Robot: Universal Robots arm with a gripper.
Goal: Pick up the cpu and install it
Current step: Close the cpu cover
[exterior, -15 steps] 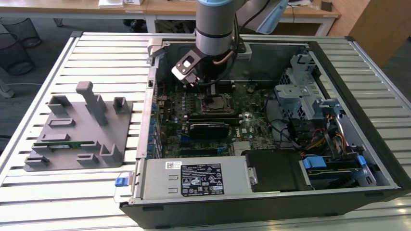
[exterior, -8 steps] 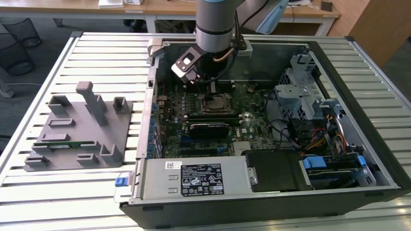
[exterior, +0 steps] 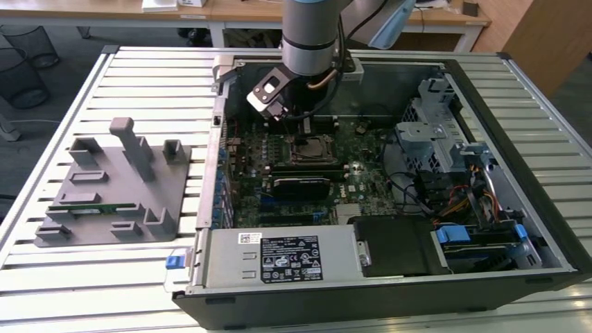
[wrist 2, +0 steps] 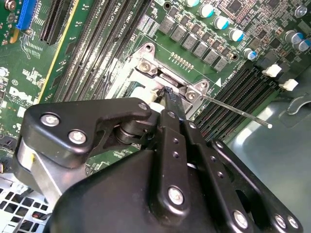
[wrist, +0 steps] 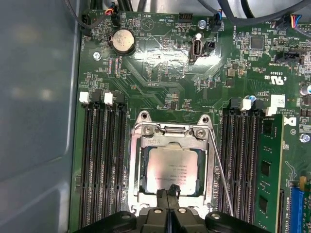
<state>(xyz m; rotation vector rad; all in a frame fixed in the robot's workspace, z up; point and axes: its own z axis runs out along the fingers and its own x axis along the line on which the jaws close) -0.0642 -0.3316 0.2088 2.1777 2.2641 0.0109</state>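
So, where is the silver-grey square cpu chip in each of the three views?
Exterior view: the silver-grey square cpu chip sits in the middle of the green motherboard.
First wrist view: the chip lies inside the socket, at the tip of the black claw.
Second wrist view: hidden behind the claw.
Shared landmark: the silver metal socket frame.

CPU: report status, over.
Claw shut, tips at CPU edge. CPU flat in socket. Lever alongside, off the chip.
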